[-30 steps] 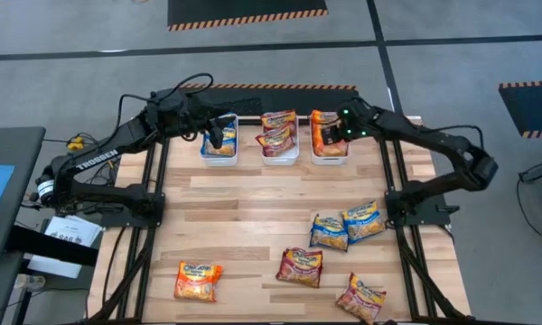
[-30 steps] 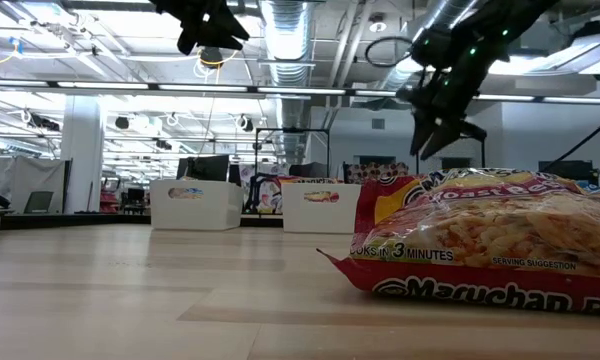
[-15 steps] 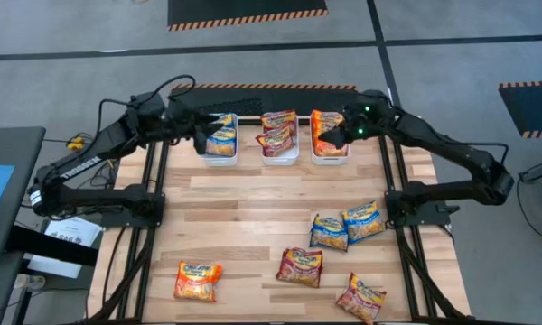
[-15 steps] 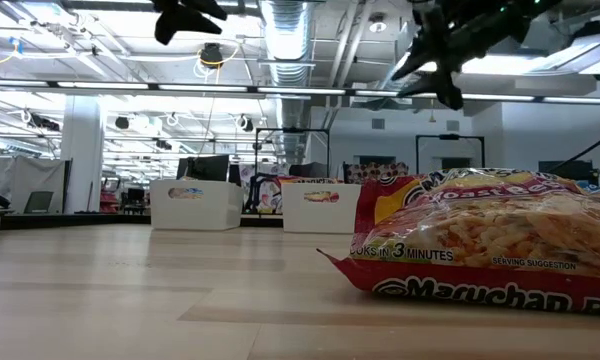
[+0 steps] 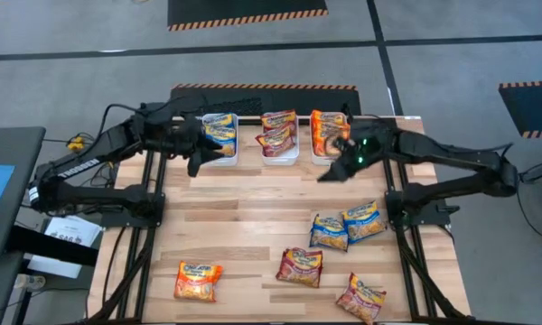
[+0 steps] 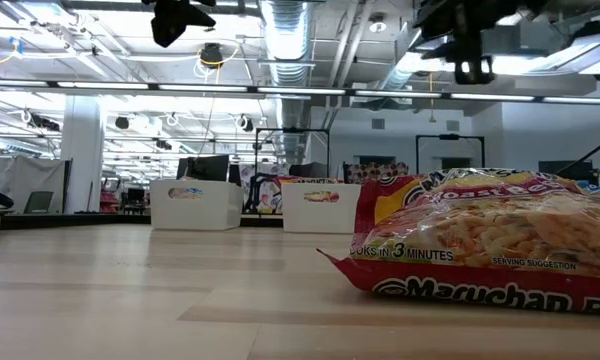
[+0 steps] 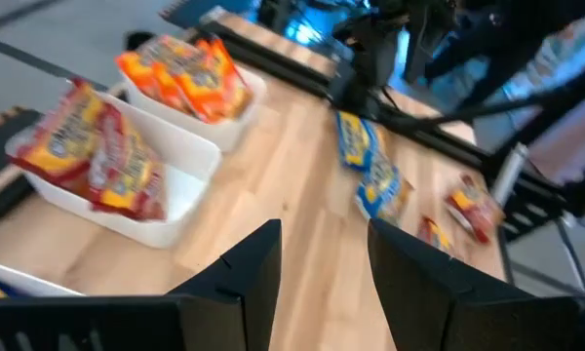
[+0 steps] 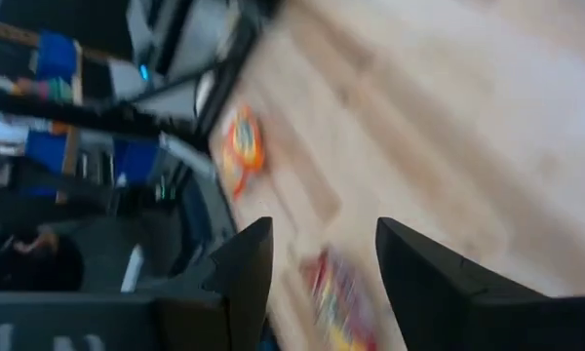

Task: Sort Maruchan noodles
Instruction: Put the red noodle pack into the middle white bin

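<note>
Right pincer (image 5: 330, 172) withdrew from orange bin (image 5: 330, 155); left pincer (image 5: 197, 162) retreated from blue bin (image 5: 219, 155)

Three bins (image 5: 279, 149) line the tabletop's (image 5: 244, 217) far edge, each holding Maruchan noodles (image 5: 279, 134). Five loose packets (image 5: 347, 226) lie toward the near side (one (image 5: 198, 280) alone at the left, four clustered right).

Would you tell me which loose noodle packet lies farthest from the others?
The orange packet at the table's front left corner; the other four loose packets cluster front right.

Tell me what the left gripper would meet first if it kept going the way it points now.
Probably bare table: the left gripper, open and empty, aims past the bins toward the blue packets, though depth is unclear.
</note>
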